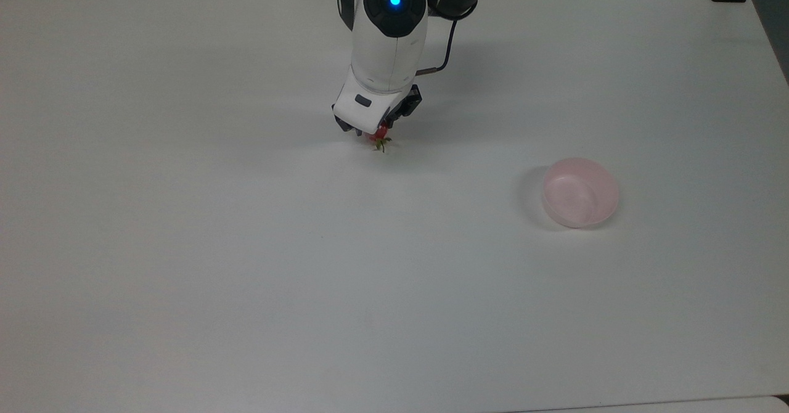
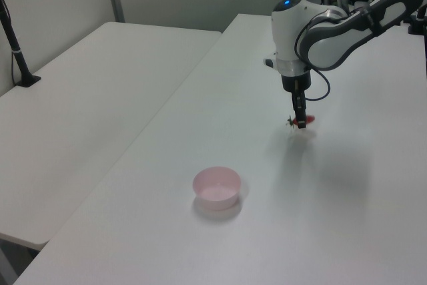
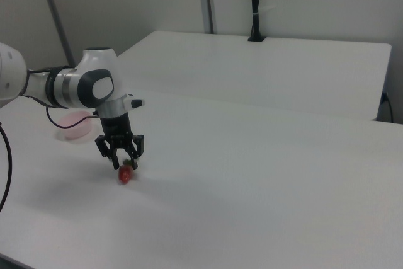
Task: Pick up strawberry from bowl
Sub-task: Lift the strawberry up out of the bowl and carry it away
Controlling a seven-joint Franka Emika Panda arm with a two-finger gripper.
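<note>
The red strawberry (image 1: 380,135) is between the fingertips of my gripper (image 1: 375,134), which is opening to let it go. It is just above the white table with its green stem pointing down in the top view. From the right view the strawberry (image 3: 126,174) pokes out below the gripper (image 3: 126,165), very close to the tabletop. The pale pink bowl (image 1: 607,206) stands empty far off to the top view's right. In the left view the bowl (image 2: 217,187) is nearer the camera than the gripper (image 2: 301,122) and the strawberry (image 2: 307,120).
The white table (image 1: 246,277) stretches wide around the gripper. A second white table (image 2: 80,111) adjoins it on the left view's left, with a black pole (image 2: 13,45) on it. The arm's cable (image 1: 447,49) loops beside the wrist.
</note>
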